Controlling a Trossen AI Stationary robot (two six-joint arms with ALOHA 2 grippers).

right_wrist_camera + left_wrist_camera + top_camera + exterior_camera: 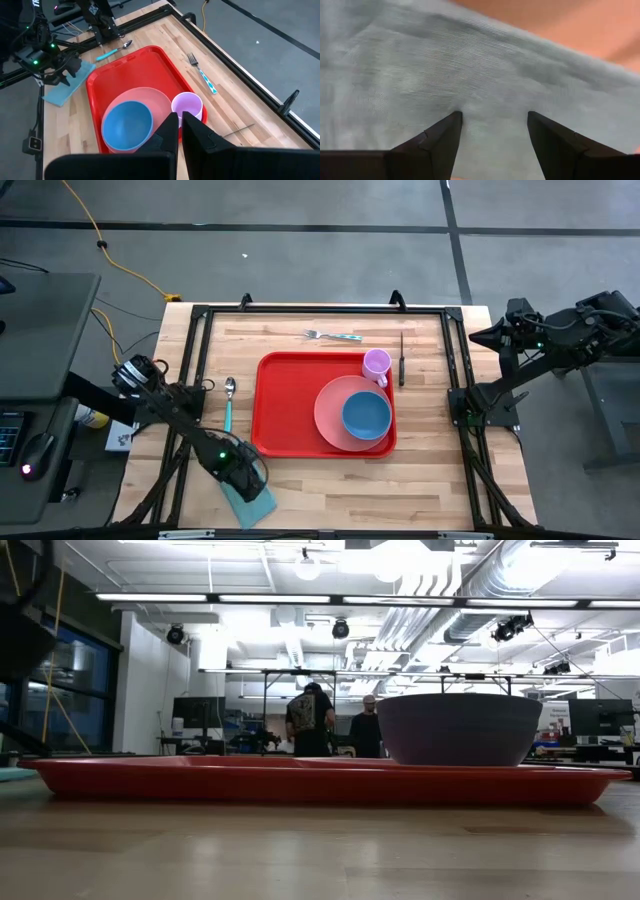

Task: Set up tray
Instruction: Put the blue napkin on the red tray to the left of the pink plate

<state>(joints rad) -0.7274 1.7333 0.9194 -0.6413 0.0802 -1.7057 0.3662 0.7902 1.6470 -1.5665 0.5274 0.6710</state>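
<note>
Tray (285,405) sits near the middle of the wooden table (420,480), one red rectangle with a raised rim. Counting from the left of the high view: one light blue cloth (250,502) lies at the table's near left corner, and the left gripper (240,472) is down on it. In the left wrist view its two dark fingers (437,142) are spread apart with the cloth (445,75) filling the gap between them; the pictures do not show it pinched or lifted. Next comes one spoon (229,402) with a teal handle, on the wood just beside the tray's left rim. On the tray's right half rests one round pink plate (335,395), and one blue bowl (366,415) stands on that plate. One small pink cup (377,364) stands at the tray's far right corner, touching the plate's edge. Beyond the tray lies one fork (332,335) with a teal handle. To the tray's right lies one dark knife (401,360), close to the cup. The right gripper (179,124) is held off the table's right side, its fingers nearly together and holding nothing. Two people (335,722) stand far back in the room.
</note>
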